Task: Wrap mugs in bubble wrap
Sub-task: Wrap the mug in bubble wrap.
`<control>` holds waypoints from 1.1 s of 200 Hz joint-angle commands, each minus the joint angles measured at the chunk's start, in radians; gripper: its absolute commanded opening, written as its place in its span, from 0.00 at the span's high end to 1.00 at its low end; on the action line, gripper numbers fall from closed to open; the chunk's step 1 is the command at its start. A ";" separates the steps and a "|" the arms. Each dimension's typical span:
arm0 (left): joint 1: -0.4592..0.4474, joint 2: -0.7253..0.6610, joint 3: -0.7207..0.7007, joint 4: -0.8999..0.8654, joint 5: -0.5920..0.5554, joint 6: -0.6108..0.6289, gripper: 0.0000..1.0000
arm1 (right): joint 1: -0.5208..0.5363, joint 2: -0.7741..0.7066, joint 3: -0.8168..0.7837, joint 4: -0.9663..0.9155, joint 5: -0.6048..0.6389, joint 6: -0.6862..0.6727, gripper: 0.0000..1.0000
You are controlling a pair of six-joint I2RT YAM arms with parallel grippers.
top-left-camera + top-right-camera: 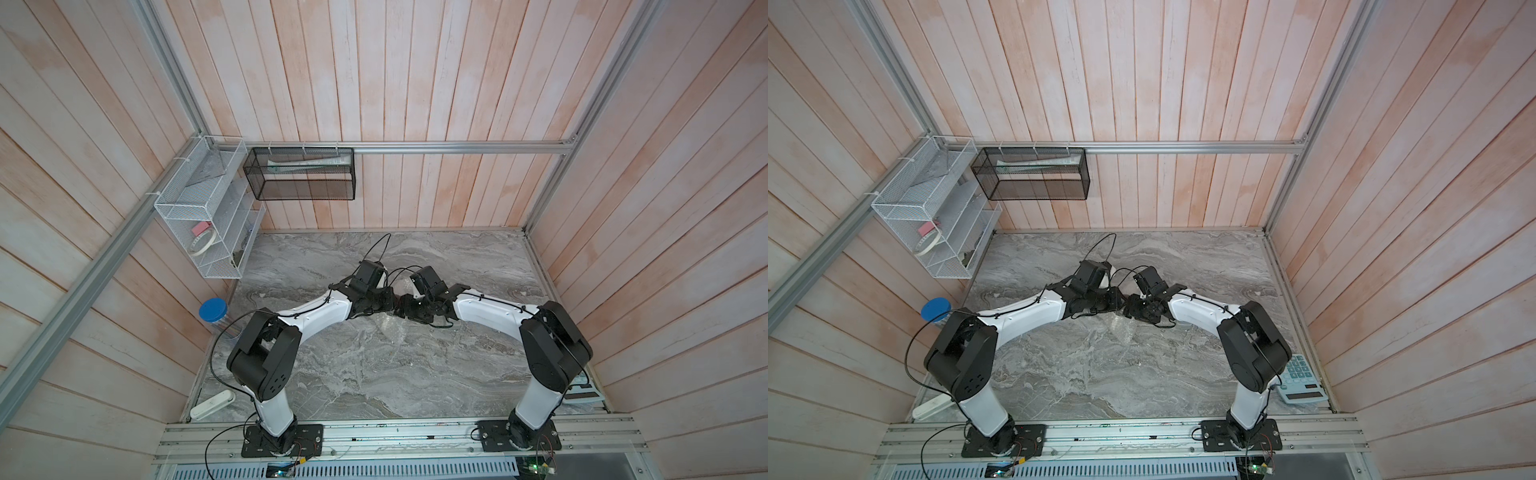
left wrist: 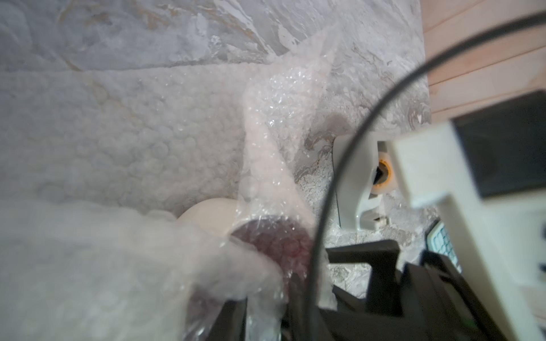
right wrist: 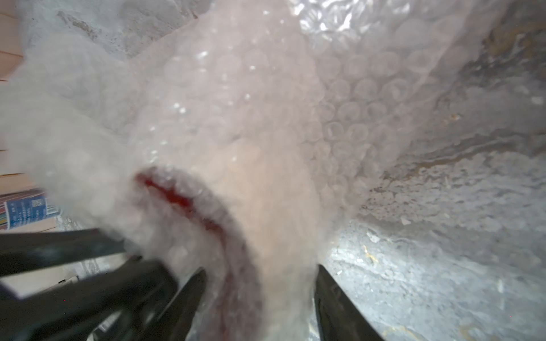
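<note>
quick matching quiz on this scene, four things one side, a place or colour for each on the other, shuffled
Things:
1 mug
2 jar lid
3 calculator
4 black mesh basket

Matches:
a hanging on the back wall
b red inside, under bubble wrap
c blue
d at the table's right edge

Pairs: 1-b, 2-c, 3-d, 4-a
</note>
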 commanded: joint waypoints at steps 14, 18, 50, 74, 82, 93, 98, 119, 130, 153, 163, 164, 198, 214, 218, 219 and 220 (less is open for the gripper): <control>-0.013 -0.119 0.015 0.021 0.034 0.011 0.44 | -0.010 0.055 0.004 -0.020 0.030 0.009 0.46; -0.012 -0.135 0.011 0.021 0.027 0.011 0.43 | -0.010 0.056 0.002 -0.018 0.029 0.010 0.46; -0.011 -0.222 -0.043 -0.032 -0.002 0.023 0.43 | -0.011 0.061 -0.005 -0.007 0.012 0.021 0.46; -0.015 -0.216 -0.092 -0.114 -0.010 0.012 0.43 | -0.011 0.066 0.003 -0.013 0.009 0.020 0.46; -0.015 -0.223 -0.116 -0.122 -0.022 -0.007 0.43 | -0.011 0.066 0.003 -0.012 0.008 0.020 0.46; -0.015 -0.228 -0.142 -0.118 -0.031 -0.035 0.43 | -0.011 0.067 0.003 -0.013 0.008 0.021 0.46; -0.016 -0.227 -0.146 -0.120 -0.037 -0.047 0.43 | -0.012 0.067 0.003 -0.013 0.008 0.021 0.46; -0.021 -0.200 -0.138 -0.120 -0.057 -0.080 0.42 | -0.011 0.070 0.003 -0.013 0.007 0.023 0.46; -0.023 -0.176 -0.125 -0.116 -0.071 -0.086 0.39 | -0.011 0.073 0.006 -0.013 0.006 0.023 0.46; -0.022 -0.129 -0.097 -0.092 -0.114 -0.106 0.37 | -0.012 0.075 0.010 -0.018 0.006 0.023 0.47; -0.022 -0.112 -0.090 -0.071 -0.123 -0.115 0.36 | -0.011 0.075 0.010 -0.018 0.005 0.023 0.47; -0.022 -0.111 -0.090 -0.070 -0.124 -0.116 0.36 | -0.012 0.075 0.009 -0.019 0.005 0.023 0.47; -0.021 -0.023 -0.044 -0.085 -0.166 -0.097 0.36 | -0.011 0.070 0.008 -0.020 0.001 0.023 0.49; -0.021 0.014 -0.020 -0.097 -0.193 -0.070 0.38 | -0.012 0.070 0.008 -0.017 -0.010 0.024 0.49; -0.021 0.023 -0.013 -0.101 -0.200 -0.060 0.39 | -0.011 0.070 0.007 -0.016 -0.014 0.024 0.49; -0.021 0.025 -0.012 -0.103 -0.202 -0.058 0.40 | -0.011 0.070 0.008 -0.016 -0.016 0.024 0.49; -0.021 0.026 -0.010 -0.104 -0.204 -0.056 0.40 | -0.011 0.070 0.008 -0.016 -0.016 0.024 0.49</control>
